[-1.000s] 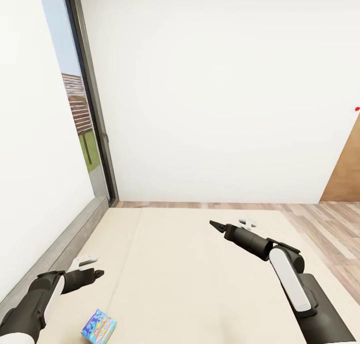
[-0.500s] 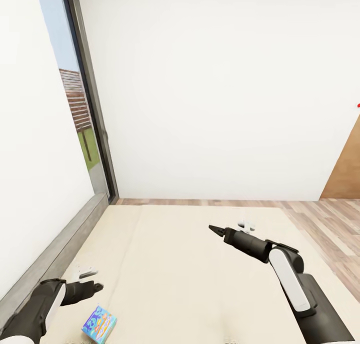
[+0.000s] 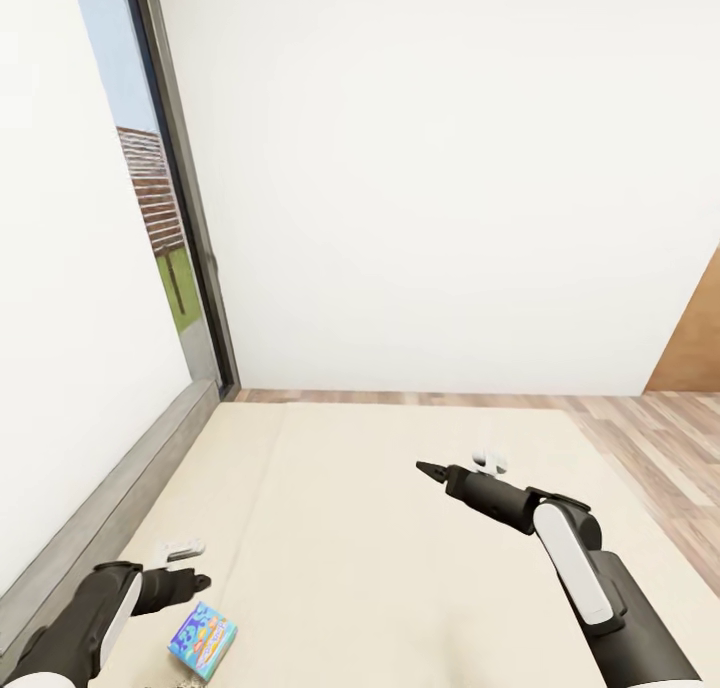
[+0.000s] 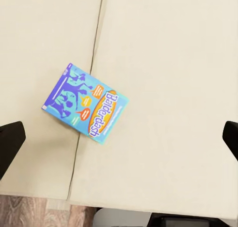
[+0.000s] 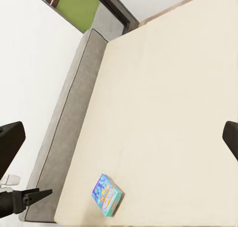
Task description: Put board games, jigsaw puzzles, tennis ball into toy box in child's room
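Observation:
A small blue board game (image 3: 203,640) with orange-yellow print lies flat on the beige bed (image 3: 380,568), near its front left corner and across the seam between the two mattress sections. My left gripper (image 3: 195,582) hovers just above and beyond the box, open. In the left wrist view the box (image 4: 87,104) lies below, between the wide-apart dark fingers (image 4: 10,143). My right gripper (image 3: 426,467) hangs open over the middle of the bed, holding nothing. The right wrist view looks down at the box (image 5: 107,195) and the left gripper (image 5: 30,198).
A grey headboard (image 3: 110,508) runs along the bed's left side against a white wall. A tall dark-framed window (image 3: 165,228) stands at the far left corner. Wood-plank floor (image 3: 650,433) lies beyond and right of the bed, with a brown door (image 3: 697,338) at the right edge.
My left gripper has come down closer to the blue board game. The right gripper has dropped slightly. The head view has shifted a little; the box has not moved on the bed.

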Robot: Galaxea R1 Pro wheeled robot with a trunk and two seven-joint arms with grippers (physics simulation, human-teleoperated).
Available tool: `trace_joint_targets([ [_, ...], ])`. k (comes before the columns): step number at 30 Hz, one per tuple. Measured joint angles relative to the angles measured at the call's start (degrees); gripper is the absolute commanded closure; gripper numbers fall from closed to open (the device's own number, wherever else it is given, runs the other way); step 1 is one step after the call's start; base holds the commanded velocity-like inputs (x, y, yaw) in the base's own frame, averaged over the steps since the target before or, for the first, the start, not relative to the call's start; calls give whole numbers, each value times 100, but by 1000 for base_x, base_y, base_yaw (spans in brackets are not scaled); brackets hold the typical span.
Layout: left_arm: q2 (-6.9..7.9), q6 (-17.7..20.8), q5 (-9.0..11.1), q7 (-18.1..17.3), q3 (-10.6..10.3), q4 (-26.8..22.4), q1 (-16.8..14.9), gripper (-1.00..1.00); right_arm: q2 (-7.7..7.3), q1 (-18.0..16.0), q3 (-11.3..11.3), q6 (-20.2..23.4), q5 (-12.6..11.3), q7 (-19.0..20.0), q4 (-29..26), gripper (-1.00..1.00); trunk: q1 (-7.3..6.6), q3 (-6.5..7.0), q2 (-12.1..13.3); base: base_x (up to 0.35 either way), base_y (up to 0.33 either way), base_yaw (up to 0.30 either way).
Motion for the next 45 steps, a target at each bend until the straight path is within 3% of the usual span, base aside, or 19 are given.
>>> trace_joint_targets([
  [9, 4, -355, 0, 7, -20, 282, -2, -100, -4, 0, -14, 95, 6, 26, -31, -100, 0, -85, 0, 0, 0, 90],
  [16, 2, -938, 5, 17, -21, 388, -2, -100, -4, 0, -15, 102, 6, 28, -34, -100, 0, -152, 0, 0, 0, 88],
  [36, 3, -1078, -10, 19, -34, 398, -2, -100, -5, 0, -19, 105, 6, 32, -31, -100, 0, -341, -1, 0, 0, 84],
  [45, -3, -1584, -14, 19, -23, 767, -2, -100, -8, 0, -19, 108, 6, 35, -34, -100, 0, -426, -1, 0, 0, 84],
])
